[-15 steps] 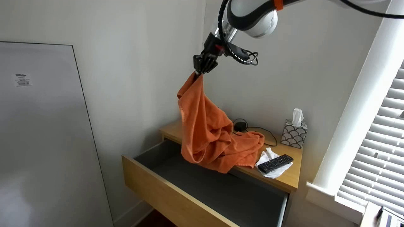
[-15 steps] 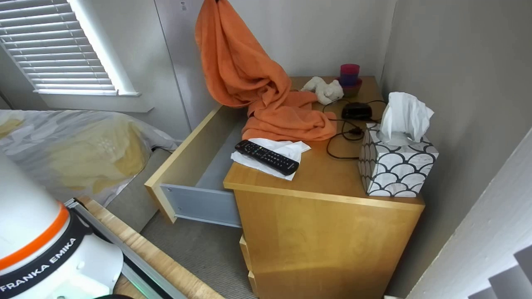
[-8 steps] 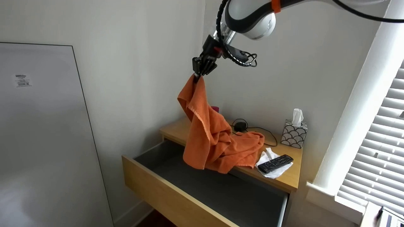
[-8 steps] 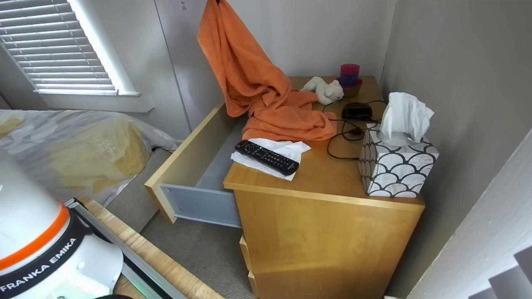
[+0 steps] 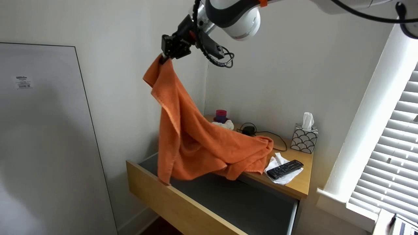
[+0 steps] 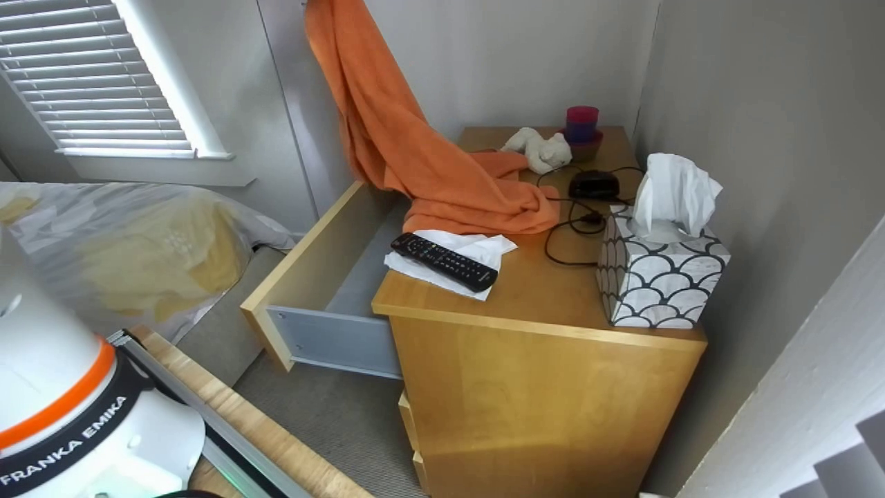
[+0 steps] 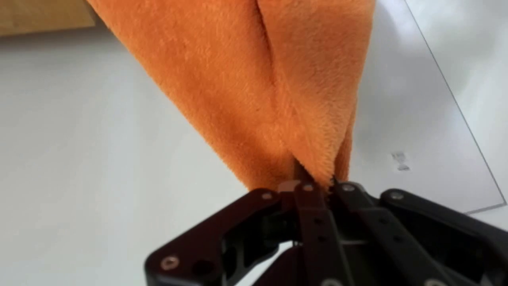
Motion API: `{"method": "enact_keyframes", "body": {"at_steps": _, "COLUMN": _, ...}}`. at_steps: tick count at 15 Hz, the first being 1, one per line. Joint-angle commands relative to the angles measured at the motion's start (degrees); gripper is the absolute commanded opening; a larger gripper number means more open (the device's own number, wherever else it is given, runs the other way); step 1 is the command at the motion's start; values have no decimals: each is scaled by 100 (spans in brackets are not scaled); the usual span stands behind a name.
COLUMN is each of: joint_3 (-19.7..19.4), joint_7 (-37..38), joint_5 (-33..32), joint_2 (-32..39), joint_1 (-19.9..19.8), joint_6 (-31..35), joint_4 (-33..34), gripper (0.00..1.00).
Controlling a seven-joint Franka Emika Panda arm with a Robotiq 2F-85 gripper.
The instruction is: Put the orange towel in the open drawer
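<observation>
Firmly clamps a bunched bit of towel (image 5: pixel 202 147) in the gripper (image 7: pixel 327 189), with fingers (image 7: pixel 317 226) almost together and only a fold of cloth between, by the wrist view. Holds that end high, well above the desk (image 6: pixel 553 290), and lets the middle slope down over the drawer (image 5: pixel 183 209). In an exterior view, shows a loose edge overlapping the drawer's front rim; cannot tell contact from a gap there. Has the far end lying on the desk, just beside the tissue (image 6: pixel 494 250) under the remote (image 6: pixel 446 261).
</observation>
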Motion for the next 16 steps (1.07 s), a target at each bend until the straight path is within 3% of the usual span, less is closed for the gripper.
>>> {"method": "enact_keyframes", "body": {"at_steps": 1, "joint_3": 297, "joint_7": -260, "joint_5": 128, "joint_2": 901, "joint_1": 282, "joint_6": 511, "joint_4": 1313, "gripper": 1}}
{"method": "enact_keyframes", "body": {"at_steps": 6, "joint_3": 936, "joint_7": -686, "joint_5": 116, "joint_2": 1741, "joint_1": 476, "joint_6": 1037, "joint_4": 2693, "gripper": 1}}
{"method": "enact_keyframes", "body": {"at_steps": 11, "joint_3": 1891, "joint_7": -1359, "joint_5": 187, "joint_2": 2465, "joint_1": 464, "joint_6": 1232, "joint_4": 3798, "gripper": 1}}
{"method": "enact_keyframes", "body": {"at_steps": 12, "joint_3": 1897, "joint_7": -1342, "joint_5": 123, "joint_2": 2515, "joint_1": 483, "joint_6": 1152, "joint_4": 3885, "gripper": 1}}
{"method": "enact_keyframes", "body": {"at_steps": 16, "joint_3": 1294, "joint_7": -771, "joint_5": -72, "joint_2": 2256, "joint_1": 353, "joint_6": 705, "joint_4": 3446, "gripper": 1}}
